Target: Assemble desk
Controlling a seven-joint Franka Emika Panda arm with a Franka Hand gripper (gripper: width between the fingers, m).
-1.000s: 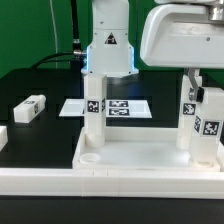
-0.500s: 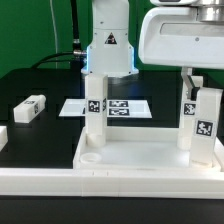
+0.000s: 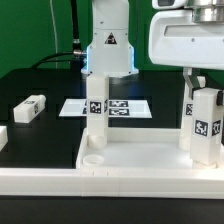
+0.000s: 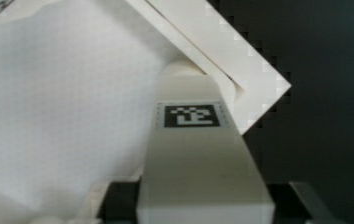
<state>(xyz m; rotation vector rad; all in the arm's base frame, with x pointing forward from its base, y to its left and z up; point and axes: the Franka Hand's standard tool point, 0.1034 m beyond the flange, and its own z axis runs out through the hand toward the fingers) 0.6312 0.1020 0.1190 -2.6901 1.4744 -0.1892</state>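
from my seat the gripper (image 3: 199, 88) hangs at the exterior view's right, over the near right corner of the desk top (image 3: 140, 178). its jaws are drawn in about partway and clamped on the held leg (image 3: 207, 125). in the wrist view the held leg (image 4: 200, 170) fills the whole gap between the two dark fingers (image 4: 291, 205), both pressed flat against its sides, so the gripper (image 4: 200, 203) has a real grip on it near the upper end.

the held leg stands upright with its lower end down inside the tray, close to the right rim. the front rim hides its foot, so i cannot tell whether it touches the floor of the tray. in the wrist view it points at the corner where two rim walls of the desk top (image 4: 227, 50) meet, one tag facing the camera.

the standing leg (image 3: 96, 108) is upright in the far left corner of the tray, well apart from the jaws. the loose leg (image 3: 30, 108) lies on its side on the black table (image 3: 50, 140), off to the exterior view's left. the marker board (image 3: 125, 107) lies flat behind the tray, before the arm's base (image 3: 108, 50).
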